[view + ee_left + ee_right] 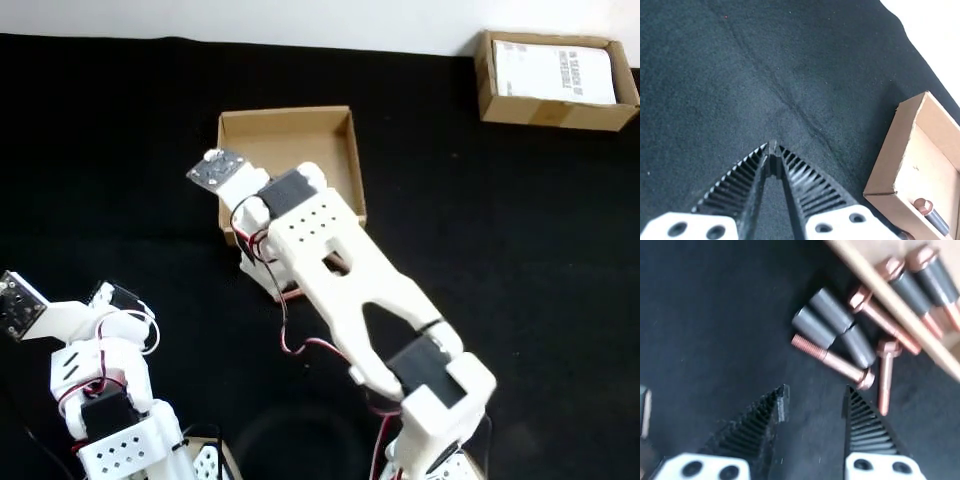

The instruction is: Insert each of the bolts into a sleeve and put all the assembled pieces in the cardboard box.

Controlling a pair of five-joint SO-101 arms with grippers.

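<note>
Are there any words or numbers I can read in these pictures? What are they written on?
White sheet in the small box at the far right of the high view: dark lines of print, partly readable, something like "IN SEARCH OF"; the rest is too small and blurred to read.
Bolts, sleeves and the cardboard box: no words or numbers to be seen on them.
So there is only that heading here that can be partly read.
</note>
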